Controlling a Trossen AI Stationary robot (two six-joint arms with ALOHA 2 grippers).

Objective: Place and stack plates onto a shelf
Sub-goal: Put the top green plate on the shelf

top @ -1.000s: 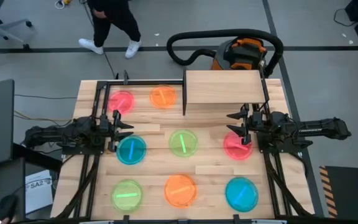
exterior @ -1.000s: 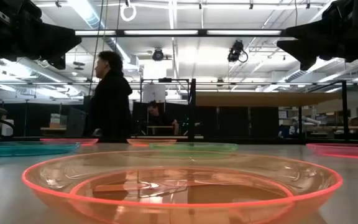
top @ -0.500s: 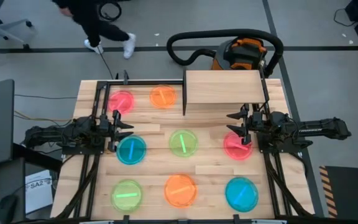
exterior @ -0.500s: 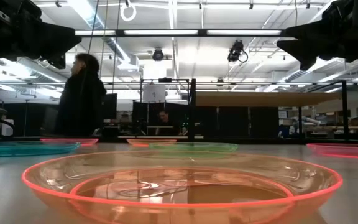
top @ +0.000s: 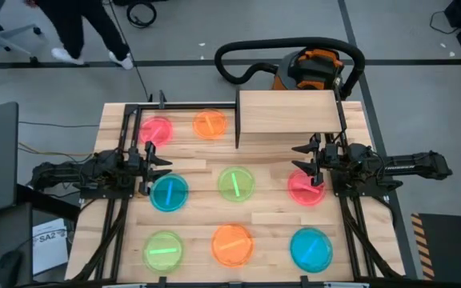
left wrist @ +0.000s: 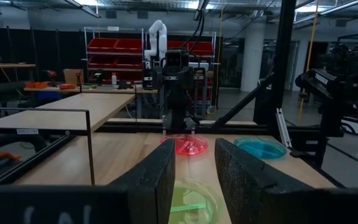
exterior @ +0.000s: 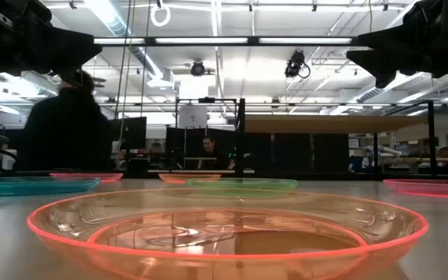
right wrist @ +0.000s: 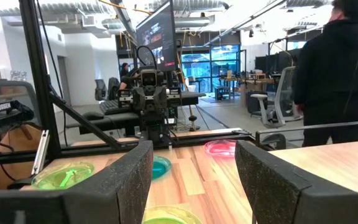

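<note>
We look straight down on the whole table [top: 214,164] from above. Our low camera sits at tabletop height, close behind the orange plate [exterior: 228,233]. The 2 wrist cameras face each other across the table.

- Pink plate [top: 304,190]: partly hidden under the right gripper [top: 302,160] in the high view.
- Blue plate [right wrist: 160,167]: partly hidden behind a right finger [right wrist: 126,180] in the right wrist view.
- Green plate [left wrist: 192,198]: flanks hidden by the left fingers [left wrist: 157,180]; near side cut by the frame edge.
- Person [top: 82,28]: cut by the top edge in the high view; a dark blurred shape [exterior: 61,128] in the low view.
- Arms in the low view: grippers cropped by the top edge.
</note>
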